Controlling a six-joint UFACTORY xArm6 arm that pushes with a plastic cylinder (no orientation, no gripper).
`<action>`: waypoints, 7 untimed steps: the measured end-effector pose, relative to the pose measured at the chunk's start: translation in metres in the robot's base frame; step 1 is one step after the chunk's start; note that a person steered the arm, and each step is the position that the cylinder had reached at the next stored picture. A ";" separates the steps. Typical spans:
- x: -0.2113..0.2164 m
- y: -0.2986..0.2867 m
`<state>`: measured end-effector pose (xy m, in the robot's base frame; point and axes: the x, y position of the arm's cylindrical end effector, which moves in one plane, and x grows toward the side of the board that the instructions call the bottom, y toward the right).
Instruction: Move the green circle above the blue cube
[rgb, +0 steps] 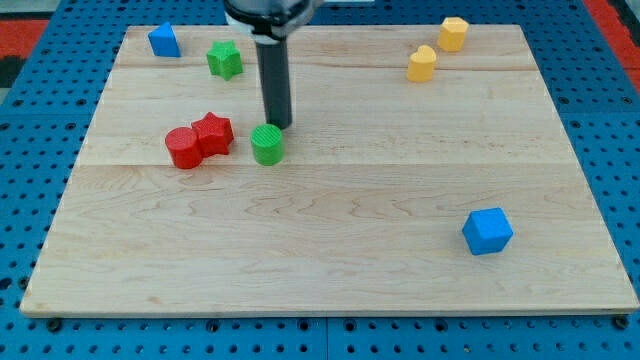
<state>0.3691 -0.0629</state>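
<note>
Tip: my tip (283, 125) is the lower end of a straight dark rod with a smooth matte surface, standing nearly upright on the tabletop; there are no jaws on this rod, so nothing is grasped or released.
Green circle: a short ridged plastic cylinder (268, 145), flat face up, sitting just below my tip and slightly to the view's left of it, very close; whether they touch cannot be told. Its axis is upright, and being round it shows no heading or long axis across the tabletop.
Blue cube: a glossy plastic block (487, 231) with sharp edges, turned so a corner faces the view's bottom, well apart from my tip toward the view's lower right.
Red pair: a red cylinder (182, 148) and a red star (212, 133) touching each other, to the view's left of my tip and a little below it.
Green star: a lobed block (225, 60) above my tip, toward the view's left.
Blue block: a small angular piece (163, 41) near the view's top left corner, shape hard to make out.
Yellow pair: a rounded yellow heart and an angular yellow block, one (422, 64) lower left of the other (453, 33), far to the view's upper right of my tip.
Tabletop: pale wood planks (330, 260) with visible grain, lying on a blue perforated base (20, 120).
</note>
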 end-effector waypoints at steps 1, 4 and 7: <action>-0.006 -0.020; 0.067 -0.039; 0.059 0.041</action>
